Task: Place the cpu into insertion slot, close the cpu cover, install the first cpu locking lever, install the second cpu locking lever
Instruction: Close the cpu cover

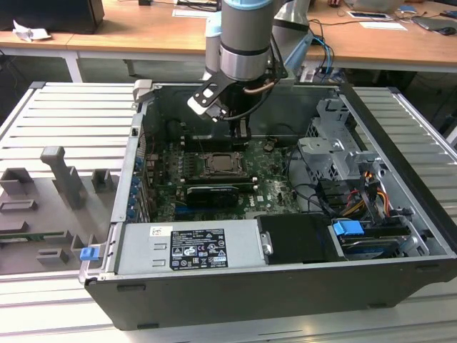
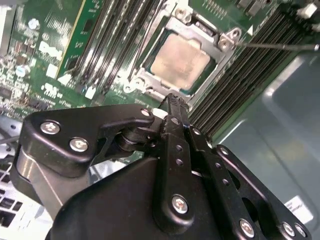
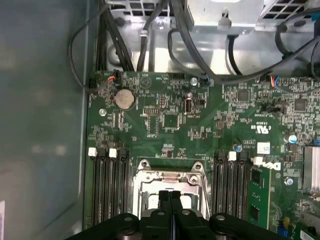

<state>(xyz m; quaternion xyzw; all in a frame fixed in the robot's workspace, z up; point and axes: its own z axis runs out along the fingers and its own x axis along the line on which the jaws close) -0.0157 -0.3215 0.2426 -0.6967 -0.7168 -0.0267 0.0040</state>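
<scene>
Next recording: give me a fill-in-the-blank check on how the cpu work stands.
1. The cpu lies in the ____ on the green motherboard.
2. The cover is not raised but ____ over the cpu, framing it.
3. The pincer, near the cpu, has its fingers ____ and holds nothing.

Missing words: socket; closed; shut.
</scene>
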